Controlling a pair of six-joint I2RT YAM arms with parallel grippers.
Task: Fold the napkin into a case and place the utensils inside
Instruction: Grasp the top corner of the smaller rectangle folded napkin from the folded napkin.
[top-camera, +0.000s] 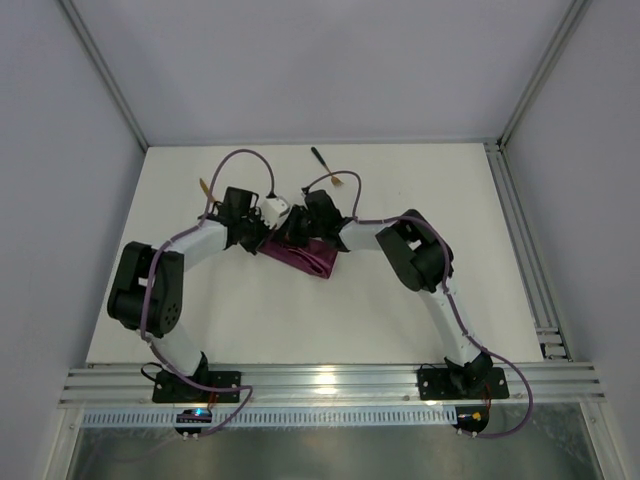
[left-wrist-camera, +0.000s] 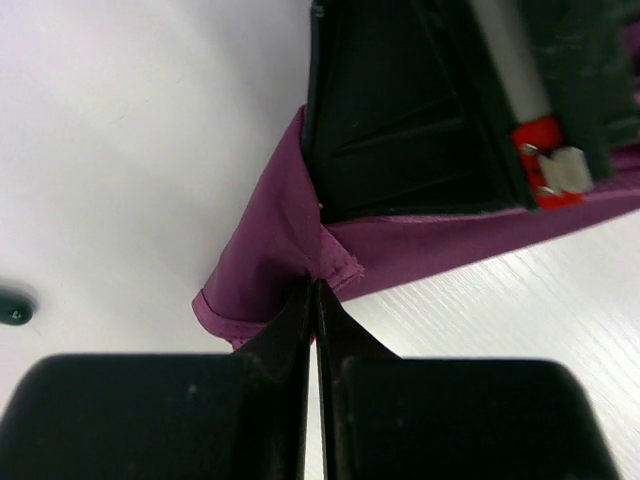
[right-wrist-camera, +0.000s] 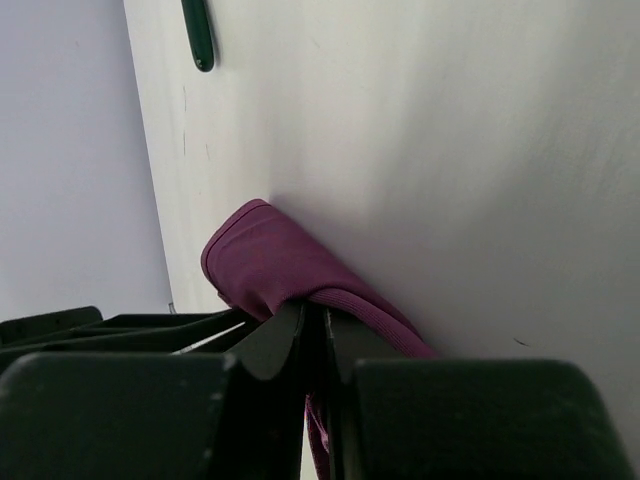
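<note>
The magenta napkin (top-camera: 305, 260) lies folded into a narrow strip at mid-table, between the two wrists. My left gripper (left-wrist-camera: 317, 285) is shut with its tips on a hemmed corner of the napkin (left-wrist-camera: 265, 255). My right gripper (right-wrist-camera: 323, 315) is shut on a bunched fold of the napkin (right-wrist-camera: 270, 262), and cloth shows between its fingers. The two grippers (top-camera: 266, 238) (top-camera: 293, 235) sit close together at the strip's far end. One utensil (top-camera: 320, 162) with a black handle lies further back. A second utensil's gold head (top-camera: 204, 187) peeks out beside the left arm's cable.
The right gripper's black body (left-wrist-camera: 420, 110) fills the top of the left wrist view, right over the cloth. A dark handle tip (right-wrist-camera: 197, 35) lies near the table's far edge. Aluminium rails (top-camera: 520, 230) border the right and near sides of the white table.
</note>
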